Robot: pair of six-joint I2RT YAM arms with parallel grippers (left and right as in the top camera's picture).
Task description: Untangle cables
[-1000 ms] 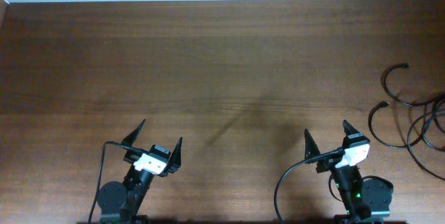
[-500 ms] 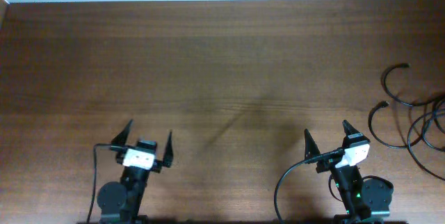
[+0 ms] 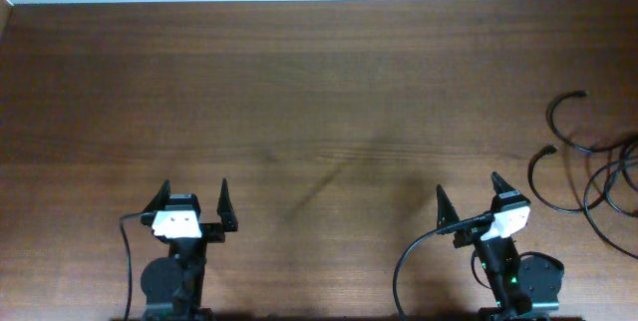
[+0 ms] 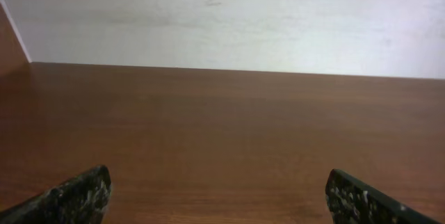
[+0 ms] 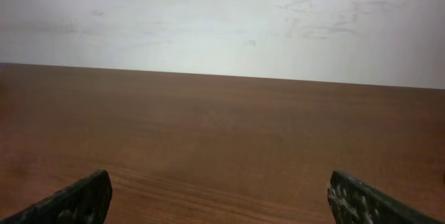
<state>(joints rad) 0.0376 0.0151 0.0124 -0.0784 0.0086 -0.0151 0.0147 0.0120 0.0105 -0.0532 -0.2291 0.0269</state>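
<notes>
Jaws on both sides gape wide, holding nothing. Cables (image 3: 590, 149) lie looped at the table's (image 3: 319, 82) far right edge; thin, light and limp, likely best pinched near a free plug end (image 3: 547, 151).

From overhead, the bench (image 3: 319, 92) lay as open wood from 9 o'clock through 12 to about 2 o'clock, wide enough for either arm to sweep. The one obstacle was the cables (image 3: 548, 120), looped at the 3 o'clock edge, near the right gripper (image 3: 467, 193) toward its 2 o'clock. The left gripper (image 3: 190, 197), at 7 o'clock, faced bare wood; between its spread fingers (image 4: 69, 196) only bench ran to the wall (image 4: 222, 22)
</notes>
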